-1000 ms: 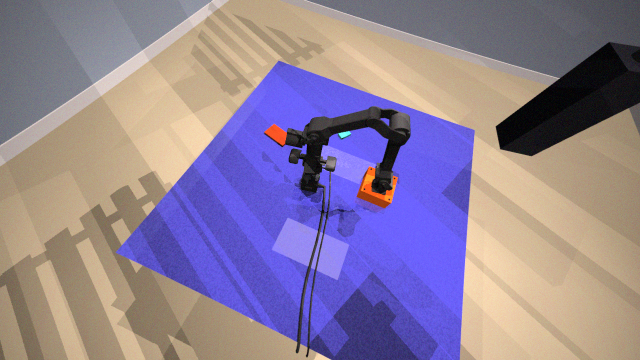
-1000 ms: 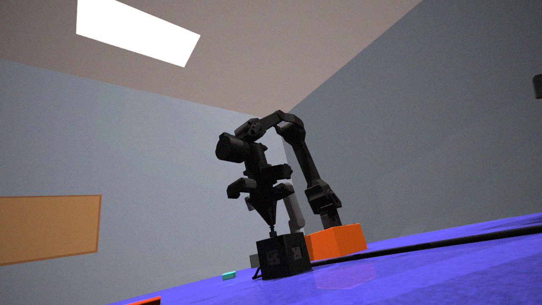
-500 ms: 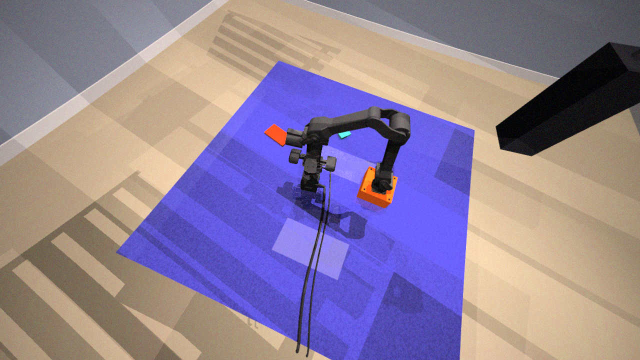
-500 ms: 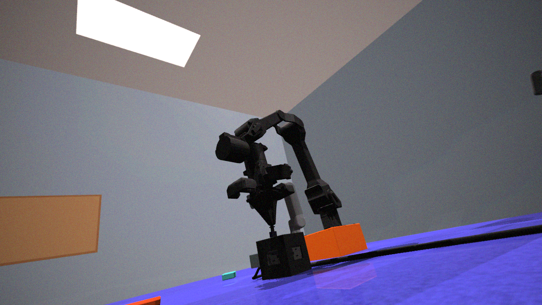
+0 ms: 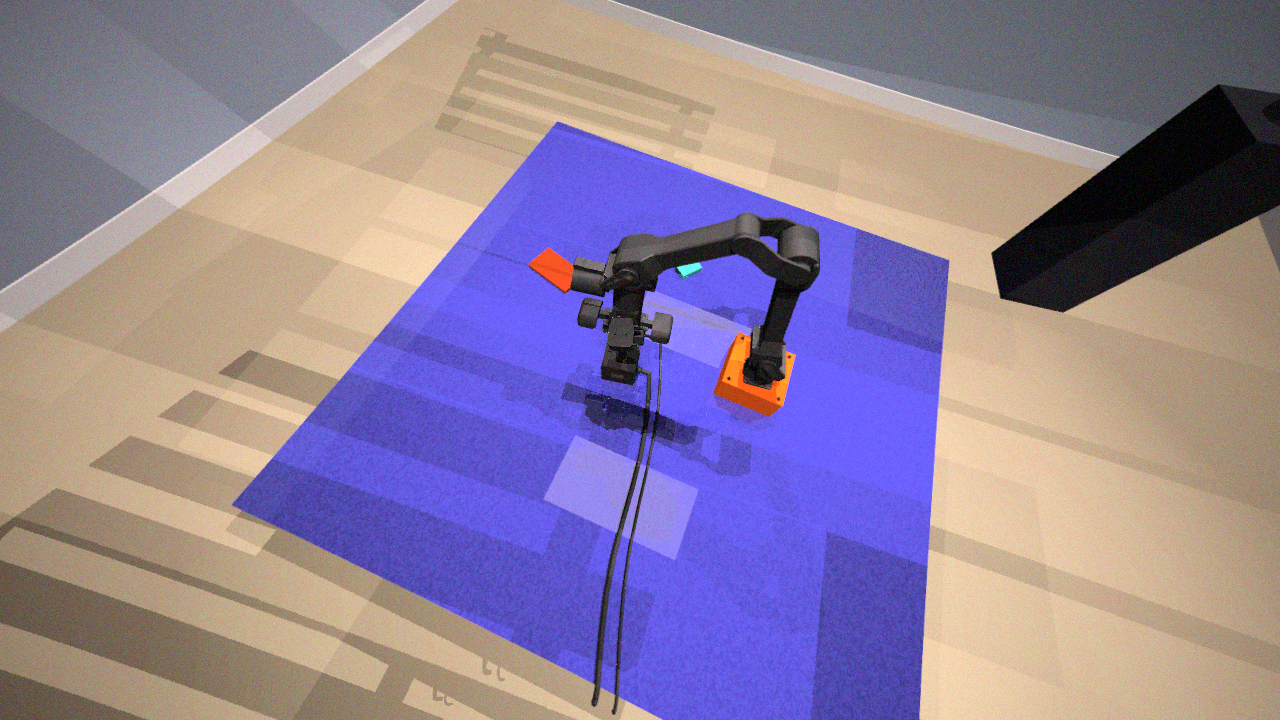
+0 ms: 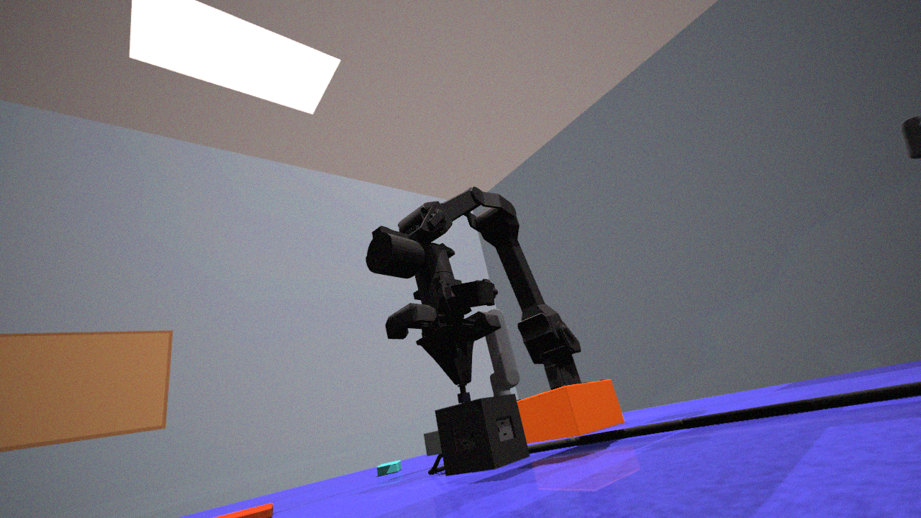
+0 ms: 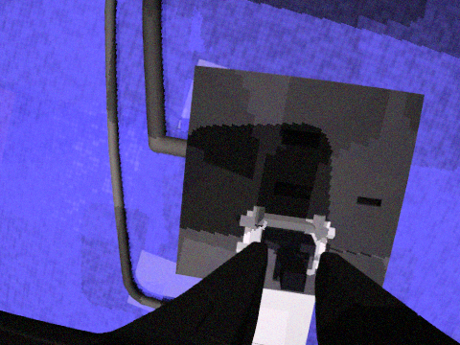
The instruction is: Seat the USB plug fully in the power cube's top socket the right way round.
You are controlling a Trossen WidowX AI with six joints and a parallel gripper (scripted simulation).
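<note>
The black power cube point(image 5: 617, 373) point(image 6: 463, 444) point(image 7: 364, 144) stands below my wrist, with dark slots in its top. The dark USB plug point(image 6: 463, 398) point(image 7: 292, 275) stands upright in the top of the cube, beside a pale bracket-like frame point(image 7: 287, 221). My gripper point(image 6: 461, 384) point(image 7: 290, 262) points down at the plug. Its fingers are slightly open, one on each side of the plug, with narrow gaps showing in the wrist view. The plug's depth in the socket and which way round it sits cannot be told. In the top view the arm hides the plug.
A thick cable point(image 5: 637, 456) point(image 7: 152, 72) leaves the cube's side, and a thinner cable point(image 7: 112, 144) runs beside it. The arm's orange base point(image 5: 733, 386) point(image 6: 566, 412) is close by. A red block point(image 5: 550, 268) and a teal block point(image 5: 688, 269) point(image 6: 388, 468) lie on the blue table top point(image 5: 429, 465).
</note>
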